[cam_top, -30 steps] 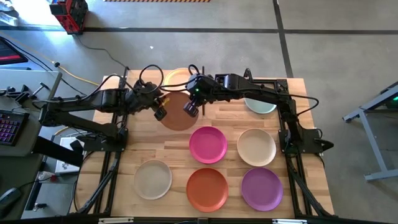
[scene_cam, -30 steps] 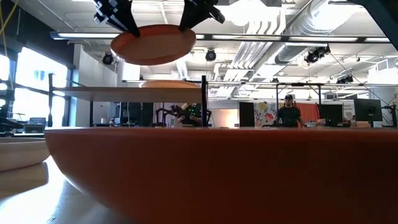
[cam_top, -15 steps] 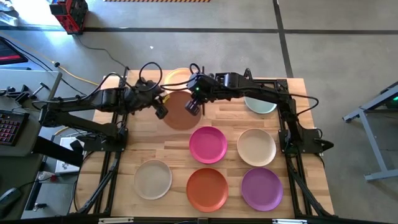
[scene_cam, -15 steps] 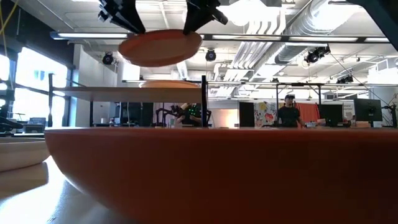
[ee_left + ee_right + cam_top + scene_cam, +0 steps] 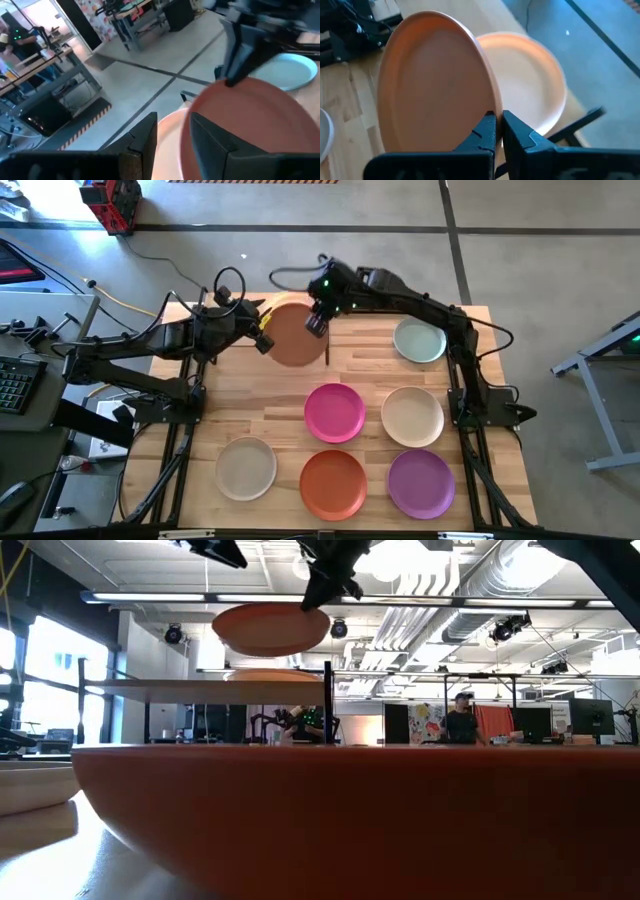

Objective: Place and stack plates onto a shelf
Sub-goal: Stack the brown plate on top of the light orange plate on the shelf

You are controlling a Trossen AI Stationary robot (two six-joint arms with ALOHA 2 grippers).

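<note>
1. High view: we count 6 plates flat on the desk [image 5: 280, 420]: pale green plate [image 5: 418, 341], magenta plate [image 5: 334, 411], cream plate [image 5: 412, 416], beige-grey plate [image 5: 246, 467], orange plate [image 5: 333, 483], purple plate [image 5: 421, 483]. The tan-pink plate [image 5: 292, 335] hangs over the shelf area at the far edge, pinched at its rim by the right claw [image 5: 318, 323]. The left claw [image 5: 262, 338] sits released just beside that plate's other rim.
2. Low view: we note the tan-pink plate airborne above the shelf [image 5: 210, 687], apart from the peach plate [image 5: 272, 675] lying on it. The near orange plate fills the foreground.
3. Left wrist view: fingers [image 5: 210, 142] stand parted, touching nothing.
4. Right wrist view: fingers clenched on the tan-pink plate's rim, peach plate beneath.
5. We judge 1 plate shelved, 1 arriving, 6 left. Open room lies above; the shelf post stands near.
</note>
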